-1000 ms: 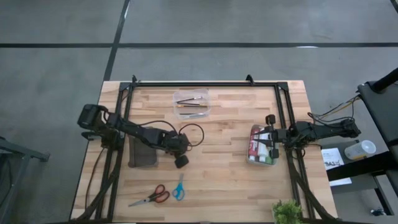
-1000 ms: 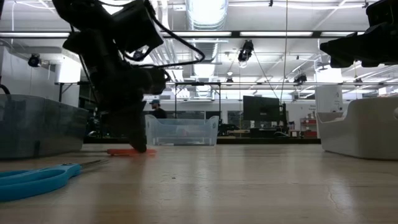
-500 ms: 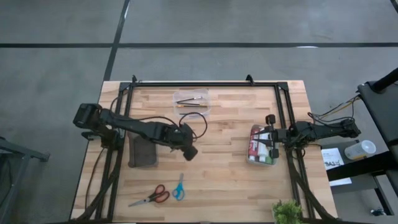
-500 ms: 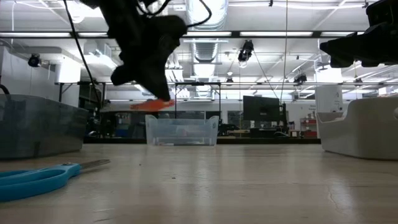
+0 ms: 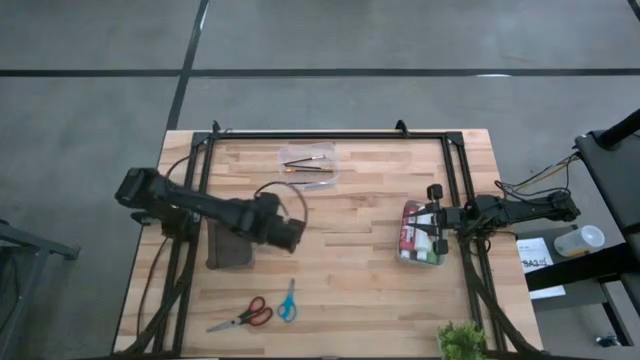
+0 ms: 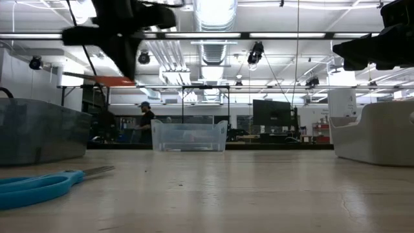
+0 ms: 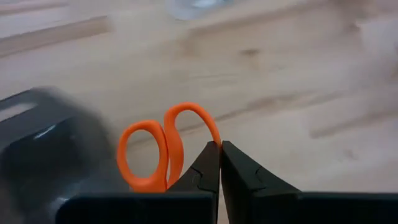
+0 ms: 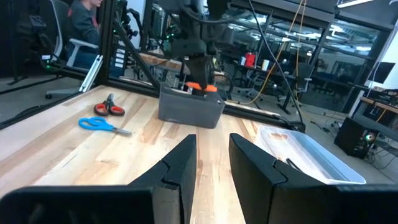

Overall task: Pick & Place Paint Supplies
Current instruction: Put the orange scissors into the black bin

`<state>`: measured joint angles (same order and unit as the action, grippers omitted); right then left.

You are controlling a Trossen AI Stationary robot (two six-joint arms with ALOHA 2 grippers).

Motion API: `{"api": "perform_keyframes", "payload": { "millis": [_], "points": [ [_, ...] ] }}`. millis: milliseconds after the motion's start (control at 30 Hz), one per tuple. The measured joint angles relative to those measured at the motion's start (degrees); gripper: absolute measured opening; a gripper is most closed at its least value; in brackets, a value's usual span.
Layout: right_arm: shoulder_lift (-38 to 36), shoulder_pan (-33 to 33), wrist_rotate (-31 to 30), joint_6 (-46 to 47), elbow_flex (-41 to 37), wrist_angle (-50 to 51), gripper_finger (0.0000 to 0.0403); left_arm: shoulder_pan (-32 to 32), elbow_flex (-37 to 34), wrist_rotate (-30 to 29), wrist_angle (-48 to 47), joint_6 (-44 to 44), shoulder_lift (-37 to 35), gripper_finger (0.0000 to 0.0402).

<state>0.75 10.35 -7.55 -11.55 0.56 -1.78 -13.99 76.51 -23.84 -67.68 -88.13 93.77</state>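
Left gripper (image 7: 220, 163): fingers clamped on orange scissors (image 7: 163, 146), handles beyond the fingertips, above table beside dark bin (image 5: 229, 246). Right gripper (image 8: 211, 163): fingers apart, empty.

The tabletop (image 5: 370, 280) is made of pale wooden planks with a smooth, matt finish. Glossy orange plastic is seen on the scissors' handles (image 7: 163, 146), while the left claw (image 7: 220, 168) is formed of matt black plastic. The bin (image 6: 189, 136) is made of dark grey plastic.

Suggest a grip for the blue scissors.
Blue scissors: come straight down and pinch across the blades near the pivot. They lie flat with blades apparently shut, making one narrow bar; the handle loops are wider.
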Motion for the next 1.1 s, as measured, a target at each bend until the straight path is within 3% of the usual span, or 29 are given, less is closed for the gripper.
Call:
{"api": "perform_keyframes", "payload": {
  "millis": [267,600,733,1100],
  "points": [
    [0.1,0.0,0.0,0.0,0.0,0.0,0.0091,-7.3,-1.0,-3.2,-16.0,-25.2,-2.5,0.0007],
    [0.1,0.0,0.0,0.0,0.0,0.0,0.0091,-6.6,-8.9,-2.4,-18.8,-35.8,-5.4,0.0007],
    [0.1,0.0,0.0,0.0,0.0,0.0,0.0091,-5.9,-14.0,-1.8,-15.9,-40.7,-6.4,0.0007],
    [0.1,0.0,0.0,0.0,0.0,0.0,0.0091,-2.7,-32.6,0.4,4.0,-40.0,-12.6,0.0007]
  ]
}}
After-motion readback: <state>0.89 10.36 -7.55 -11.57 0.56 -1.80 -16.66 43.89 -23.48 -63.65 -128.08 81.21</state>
